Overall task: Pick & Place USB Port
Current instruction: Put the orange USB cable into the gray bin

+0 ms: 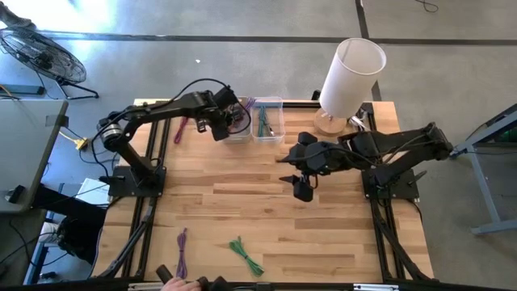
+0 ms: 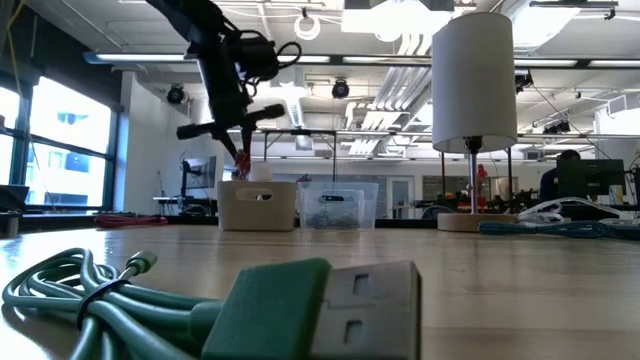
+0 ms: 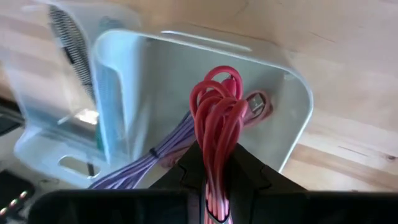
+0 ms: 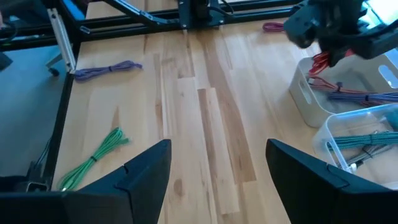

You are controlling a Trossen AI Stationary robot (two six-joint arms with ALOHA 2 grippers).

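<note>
Jaws of the left gripper [image 3: 214, 186] clamp a coiled red cable [image 3: 217, 118], holding it above the white bin [image 3: 292, 106], where purple cables [image 3: 134, 171] already lie. Right gripper [image 4: 214, 168] waits wide open over the middle of the surface [image 1: 242, 202]. Release comes next, I judge; a green cable [image 1: 246, 255] and another purple cable [image 1: 181, 252] remain unsorted.

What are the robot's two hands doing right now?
Left gripper: shut on the bundled red USB cable, above the white plastic bin.
Right gripper: open, empty.
</note>
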